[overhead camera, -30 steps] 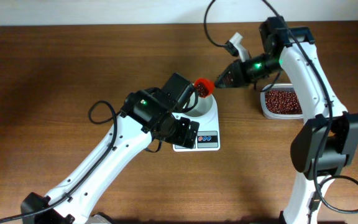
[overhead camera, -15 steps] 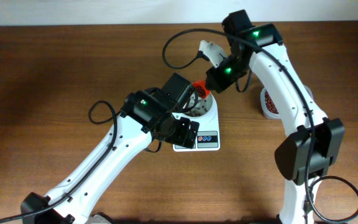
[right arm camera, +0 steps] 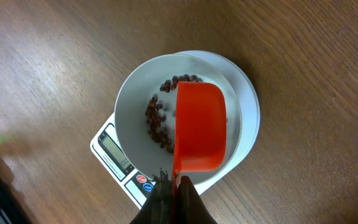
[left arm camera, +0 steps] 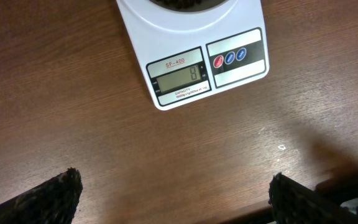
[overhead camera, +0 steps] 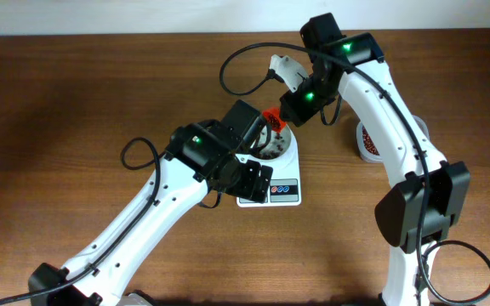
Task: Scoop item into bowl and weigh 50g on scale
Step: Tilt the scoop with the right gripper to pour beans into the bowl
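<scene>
The white bowl (right arm camera: 129, 99) stands on the white scale (right arm camera: 114, 152). Some dark red-brown beans (right arm camera: 157, 121) lie in its bottom. My right gripper (right arm camera: 178, 183) is shut on the handle of an orange scoop (right arm camera: 199, 127), which is tipped over the bowl. In the overhead view the scoop (overhead camera: 270, 117) hangs at the bowl's (overhead camera: 281, 146) far rim, below the right gripper (overhead camera: 289, 110). My left gripper (left arm camera: 176, 196) is open and empty, well above the table in front of the scale (left arm camera: 191, 37). Its display shows a single digit.
A clear tub of beans (overhead camera: 366, 143) stands right of the scale, partly hidden by the right arm. The left arm (overhead camera: 202, 153) hangs near the scale's left side (overhead camera: 283, 189). The table's front edge shows in the left wrist view (left arm camera: 328, 193).
The right arm has swung round and turned its wrist, tipping the full scoop over the bowl. The left arm has not moved.
</scene>
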You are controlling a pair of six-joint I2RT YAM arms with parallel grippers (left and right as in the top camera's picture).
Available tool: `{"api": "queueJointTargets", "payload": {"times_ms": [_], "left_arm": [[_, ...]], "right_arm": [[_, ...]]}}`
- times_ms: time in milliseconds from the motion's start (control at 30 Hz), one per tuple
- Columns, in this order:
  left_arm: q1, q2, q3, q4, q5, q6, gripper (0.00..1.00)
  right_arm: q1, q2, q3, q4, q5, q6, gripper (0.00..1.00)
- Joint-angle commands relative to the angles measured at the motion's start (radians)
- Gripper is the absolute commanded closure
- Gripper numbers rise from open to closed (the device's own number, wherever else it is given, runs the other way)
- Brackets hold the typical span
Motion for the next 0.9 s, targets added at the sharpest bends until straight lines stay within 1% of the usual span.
{"api": "queueJointTargets", "payload": {"times_ms": [0, 533, 667, 733, 767, 867], "left_arm": [[-0.006, 0.004, -0.001, -0.001, -0.006, -0.013, 0.01], [-0.006, 0.004, -0.001, -0.001, -0.006, -0.013, 0.01], [-0.006, 0.004, -0.001, -0.001, -0.006, -0.013, 0.01], [-0.006, 0.004, -0.001, -0.001, -0.006, -0.013, 0.01], [-0.006, 0.004, -0.001, -0.001, -0.006, -0.013, 0.01], [-0.006, 0.004, -0.001, -0.001, -0.006, -0.013, 0.01]], "right_arm": [[0.005, -0.010, 0.024, 0.005, 0.008, -0.014, 0.96], [0.005, -0.010, 0.024, 0.006, 0.008, -0.006, 0.96], [0.027, -0.010, 0.024, 0.004, 0.001, -0.009, 0.96], [0.051, -0.010, 0.024, 0.004, 0.072, -0.010, 0.96], [0.068, -0.010, 0.024, 0.019, 0.167, 0.005, 0.96], [0.078, -0.010, 0.024, 0.032, 0.166, 0.030, 0.96]]}}
